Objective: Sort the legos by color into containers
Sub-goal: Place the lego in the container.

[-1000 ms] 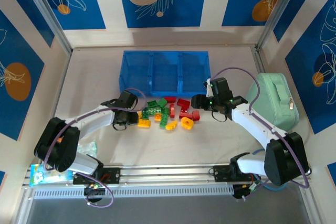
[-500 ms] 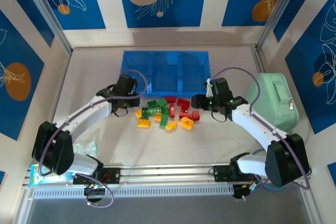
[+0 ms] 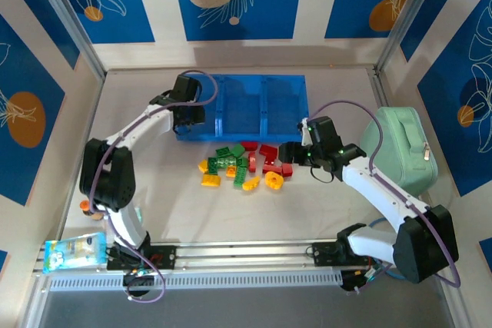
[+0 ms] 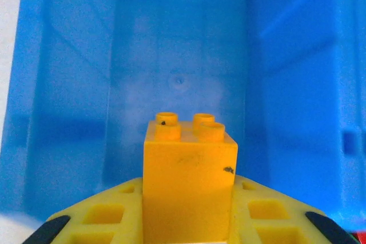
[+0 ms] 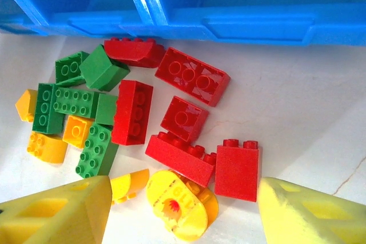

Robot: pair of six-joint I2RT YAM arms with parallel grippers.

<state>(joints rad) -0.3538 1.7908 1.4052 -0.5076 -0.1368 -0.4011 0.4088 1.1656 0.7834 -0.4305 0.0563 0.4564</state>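
Yellow lego [image 4: 189, 181] sat pinched in my left gripper [image 4: 189, 230] over left compartment [image 4: 177, 50], ready for drop; my right gripper [image 5: 183, 192] hung spread wide above red legos [image 5: 191, 78].

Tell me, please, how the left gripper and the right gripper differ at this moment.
The left gripper is shut on a yellow-orange brick; the right gripper is open and holds nothing. The left gripper is over the left compartment of the blue tray; the right gripper is by the loose legos on the table, outside the tray. Both have yellow fingers.
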